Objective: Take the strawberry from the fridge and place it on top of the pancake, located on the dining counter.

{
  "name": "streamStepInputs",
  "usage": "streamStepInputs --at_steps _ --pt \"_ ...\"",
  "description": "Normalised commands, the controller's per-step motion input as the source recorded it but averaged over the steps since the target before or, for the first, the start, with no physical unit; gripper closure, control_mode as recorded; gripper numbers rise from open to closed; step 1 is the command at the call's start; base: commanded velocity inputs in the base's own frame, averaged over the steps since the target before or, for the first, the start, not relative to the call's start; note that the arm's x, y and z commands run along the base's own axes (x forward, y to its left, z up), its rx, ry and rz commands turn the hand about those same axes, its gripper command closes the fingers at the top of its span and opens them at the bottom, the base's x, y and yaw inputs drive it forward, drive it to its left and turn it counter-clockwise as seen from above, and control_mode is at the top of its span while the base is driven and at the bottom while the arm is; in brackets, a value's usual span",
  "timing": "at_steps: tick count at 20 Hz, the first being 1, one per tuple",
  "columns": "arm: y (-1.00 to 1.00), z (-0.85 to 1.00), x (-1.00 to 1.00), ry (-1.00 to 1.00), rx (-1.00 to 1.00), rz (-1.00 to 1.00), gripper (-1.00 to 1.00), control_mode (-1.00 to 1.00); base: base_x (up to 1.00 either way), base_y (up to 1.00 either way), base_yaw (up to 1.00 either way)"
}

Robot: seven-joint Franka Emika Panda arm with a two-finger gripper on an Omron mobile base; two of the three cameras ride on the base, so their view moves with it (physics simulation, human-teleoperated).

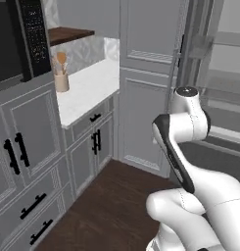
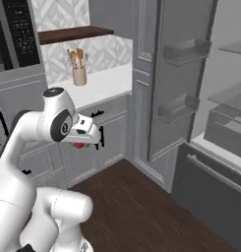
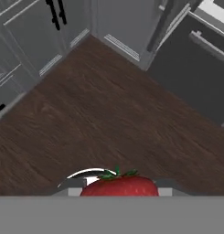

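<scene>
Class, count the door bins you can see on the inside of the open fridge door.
2: an upper door bin and a lower door bin beneath it on the fridge door; others may be hidden.

I see a bright red strawberry [image 3: 119,186] with green leaves at the bottom of the hand view, over a dark brown wood-grain floor [image 3: 109,119]. The fridge [image 2: 210,187] drawer at right is dark grey. Cabinets [image 1: 92,142] are light grey with black handles [image 1: 96,141]; the worktop [image 1: 87,88] is white.
</scene>
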Motion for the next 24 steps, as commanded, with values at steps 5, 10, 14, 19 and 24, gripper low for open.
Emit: streamStepInputs --at_steps 5,10,14,19,24 --pt "0.00 0.00 0.00 0.00 0.00 0.00 1.00 1.00 -0.38 1.00 0.79" --pt "0.00 0.00 0.00 0.00 0.00 0.00 1.00 1.00 -0.32 1.00 0.74" --pt "0.00 0.00 0.00 0.00 0.00 0.00 1.00 1.00 -0.05 1.00 0.60" --pt "0.00 0.00 0.00 0.00 0.00 0.00 1.00 1.00 0.00 1.00 0.43" --pt "0.00 0.00 0.00 0.00 0.00 0.00 1.00 1.00 0.13 1.00 0.38"
